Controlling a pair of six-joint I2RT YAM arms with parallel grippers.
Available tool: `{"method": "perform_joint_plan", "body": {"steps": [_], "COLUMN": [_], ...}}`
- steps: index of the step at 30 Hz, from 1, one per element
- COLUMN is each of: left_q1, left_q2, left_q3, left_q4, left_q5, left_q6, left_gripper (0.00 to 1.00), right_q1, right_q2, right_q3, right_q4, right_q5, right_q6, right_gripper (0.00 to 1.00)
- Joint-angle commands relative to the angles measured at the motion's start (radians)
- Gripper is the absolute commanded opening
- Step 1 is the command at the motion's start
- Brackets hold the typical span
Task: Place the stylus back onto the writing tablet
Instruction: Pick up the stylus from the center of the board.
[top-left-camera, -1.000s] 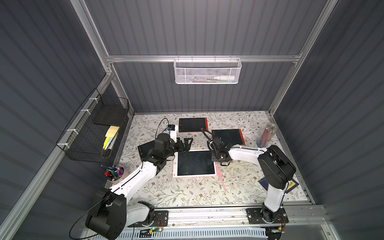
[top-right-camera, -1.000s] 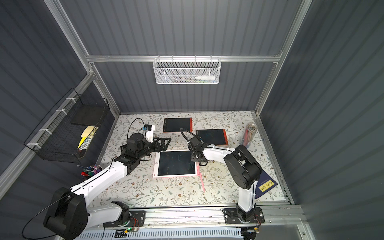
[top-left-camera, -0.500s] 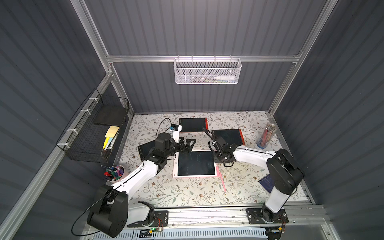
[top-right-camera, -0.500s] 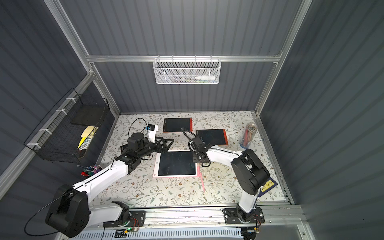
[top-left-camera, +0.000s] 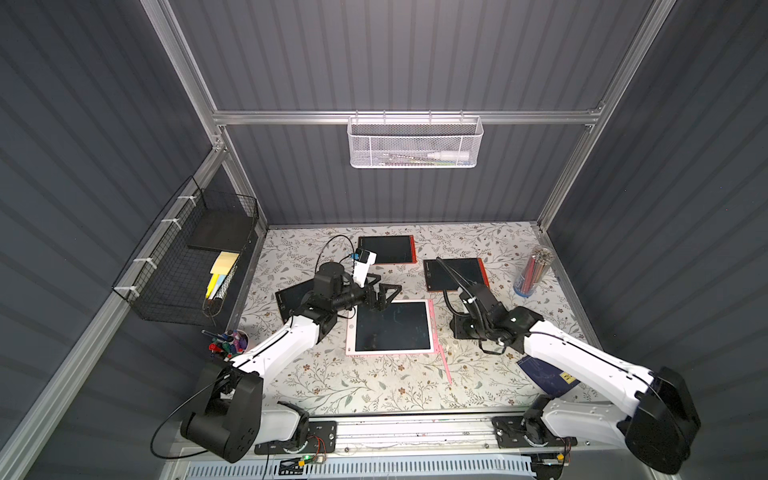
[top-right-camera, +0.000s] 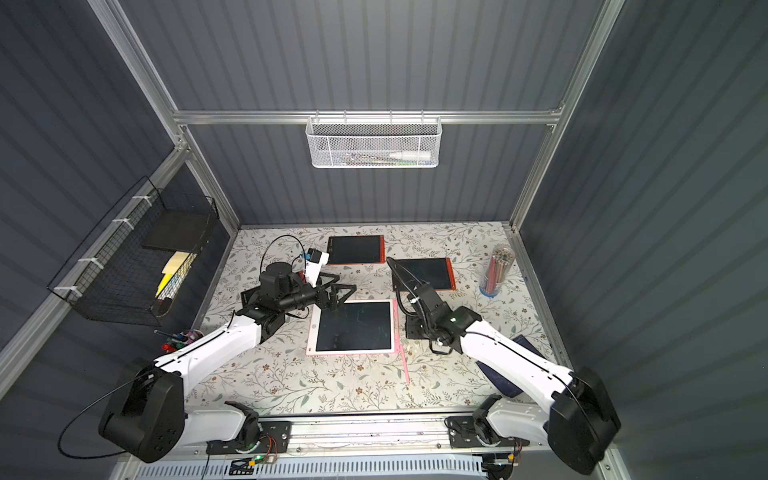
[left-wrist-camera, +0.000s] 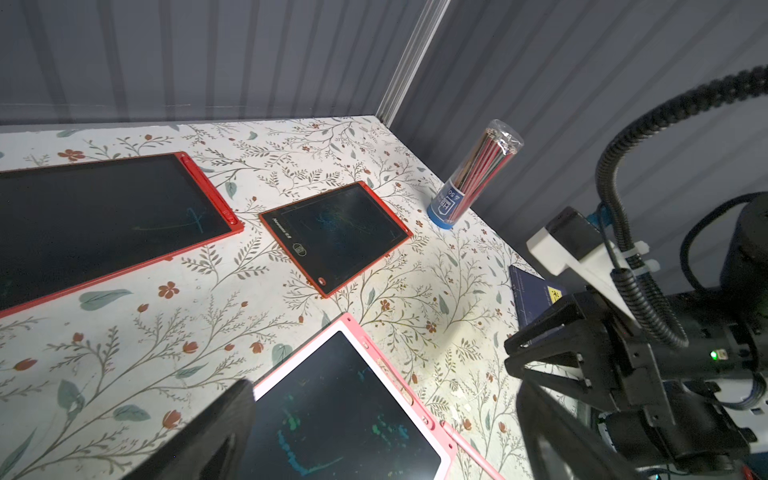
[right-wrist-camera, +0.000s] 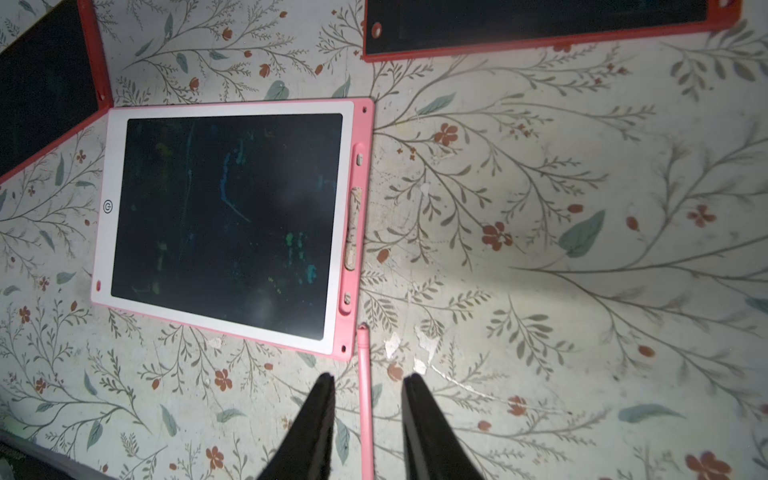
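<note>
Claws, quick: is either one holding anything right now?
Left claw: open wide, holding nothing.
Right claw: partly open, raised well above the pink stylus, not gripping it.

You find writing tablet (top-left-camera: 392, 328) flat at middle of table (top-left-camera: 374, 386). Your stylus (right-wrist-camera: 364, 374) lies on table, off tablet, just beside its front right corner. Second tablet (top-left-camera: 388, 249) behind; third tablet (top-left-camera: 471, 270) behind and right. Pencil tube (top-left-camera: 534, 272) stands right rear.
</note>
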Motion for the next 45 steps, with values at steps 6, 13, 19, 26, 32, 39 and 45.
{"method": "perform_joint_plan", "body": {"steps": [6,13,19,26,32,39,45], "left_q1": [-0.007,-0.007,-0.013,-0.014,-0.013,-0.013,-0.014], "left_q2": [0.022,-0.001,-0.011,-0.040,-0.070,-0.123,-0.164], "left_q3": [-0.017,-0.029,-0.038,-0.038,-0.037,-0.027,-0.031], "left_q4": [0.043,0.050,0.049,0.038,0.016,0.000,0.011], "left_q5": [0.058,0.075,0.074,0.045,-0.038,-0.137,-0.099], "left_q6": [0.027,0.027,0.024,0.019,0.004,-0.006,0.002], "left_gripper": [0.99,0.99,0.99,0.99,0.99,0.99,0.99], "right_q1": [0.022,0.111,0.136,0.149,0.169,0.192,0.199], "right_q2": [-0.080,-0.030,0.036,0.140,0.243,0.321,0.387], "right_q3": [-0.071,-0.099,-0.108,-0.077,-0.017,0.025,0.056], "right_q4": [-0.099,-0.109,-0.074,-0.050,-0.039,-0.035,-0.045], "right_q5": [-0.020,0.039,0.002,0.013,0.024,0.035,0.065], "right_q6": [0.009,0.041,0.004,-0.021,-0.022,-0.009,0.011], "right_gripper": [0.32,0.32,0.31,0.28,0.28,0.28,0.26]}}
